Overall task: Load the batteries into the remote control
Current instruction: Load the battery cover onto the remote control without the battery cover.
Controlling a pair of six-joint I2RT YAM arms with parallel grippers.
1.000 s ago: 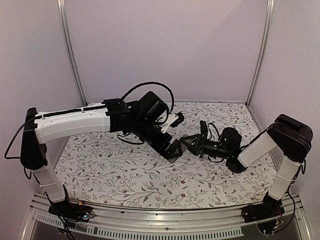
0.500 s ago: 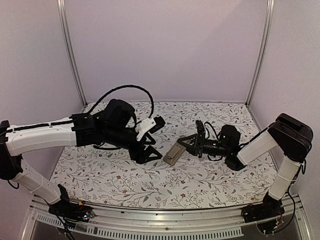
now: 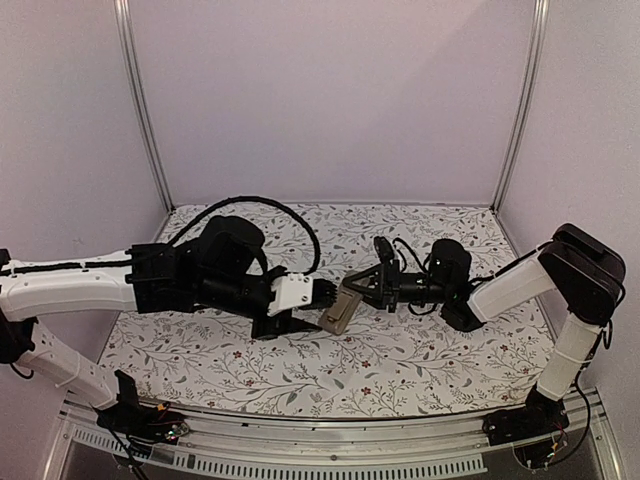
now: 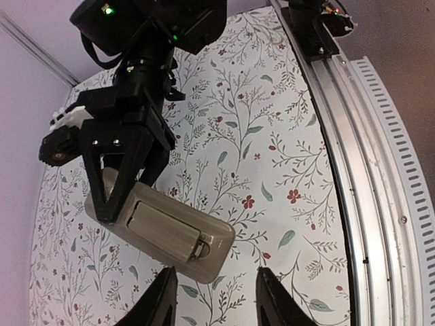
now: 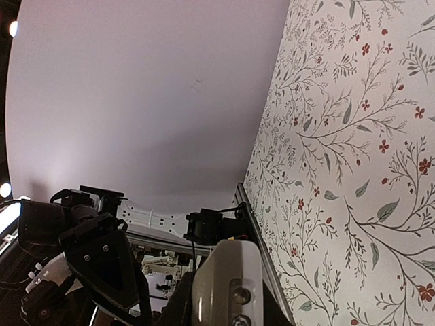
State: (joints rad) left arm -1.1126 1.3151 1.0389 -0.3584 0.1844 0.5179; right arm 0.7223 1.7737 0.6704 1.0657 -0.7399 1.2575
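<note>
- R claw is clenched on one end of the remote control, grey-beige back facing the L wrist cam. Most of the body sticks out unsupported, so a push on the free end prob. levers it round or out of the grip.
- L claw is spread and empty, just short of that free end. If it comes in off-line, a finger hits the remote's edge instead of straddling it.
- Remote is tilted mid-desk; can't tell if its low end touches. If dropped, it may land face down or skid toward the rail.
- Batteries: none seen in any view. Can't tell if the recess w/ metal clip is covered or holds a cell, so there's a risk of pressing on a shut bay.
- Claws are v. near each other, so a clash is likely w/ any overshoot.
</note>
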